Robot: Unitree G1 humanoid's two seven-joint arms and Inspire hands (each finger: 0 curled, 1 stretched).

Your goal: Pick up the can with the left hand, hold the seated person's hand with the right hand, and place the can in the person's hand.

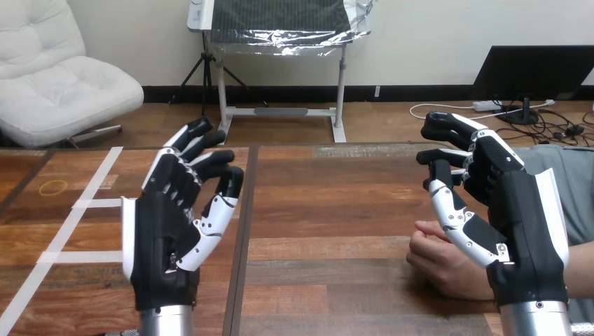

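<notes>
Your left robot hand [171, 224] hovers released and empty over the surface [329, 210] at left. Your right robot hand [518, 210], also released, hangs beside the person's hand [438, 255] resting near right, not clasping it. By my reading, every step remains: can pickup, hand-hold, handover.

Person's hand [436, 260], loosely curled, on table [336, 210]

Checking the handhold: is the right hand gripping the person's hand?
No, the right hand is open, no fingers curled round the person's hand on the table.
</notes>
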